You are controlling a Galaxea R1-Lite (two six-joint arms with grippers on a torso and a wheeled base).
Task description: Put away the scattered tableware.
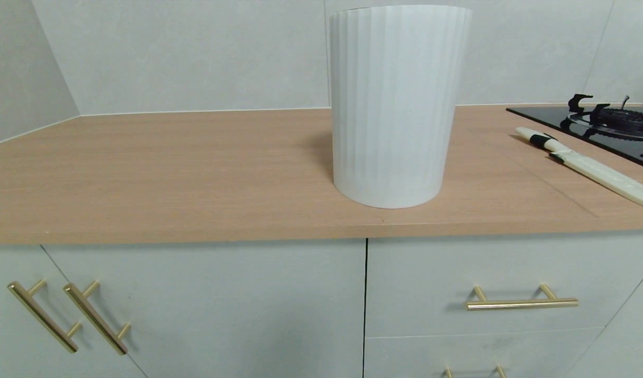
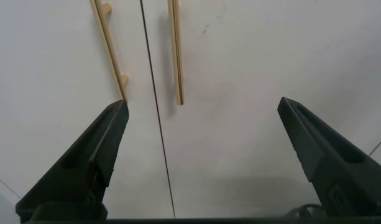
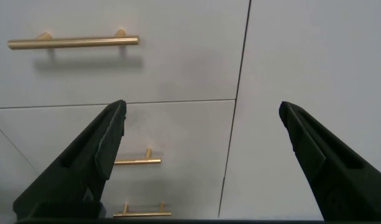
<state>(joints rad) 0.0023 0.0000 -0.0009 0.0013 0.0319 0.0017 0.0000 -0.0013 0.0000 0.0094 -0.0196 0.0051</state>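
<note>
A tall white ribbed holder (image 1: 394, 105) stands on the wooden countertop (image 1: 195, 168), right of centre. A white knife (image 1: 589, 168) with black bands on its handle lies flat on the counter at the far right, beside the hob. My left gripper (image 2: 202, 109) is open with nothing between its fingers, facing the white cabinet doors (image 2: 252, 93) below the counter. My right gripper (image 3: 202, 112) is open too, facing the drawer fronts (image 3: 146, 74).
A black gas hob (image 1: 610, 123) sits at the back right corner. Below the counter are cabinet doors with brass bar handles (image 1: 95, 317) on the left and drawers with brass handles (image 1: 520, 302) on the right. Tiled wall runs behind the counter.
</note>
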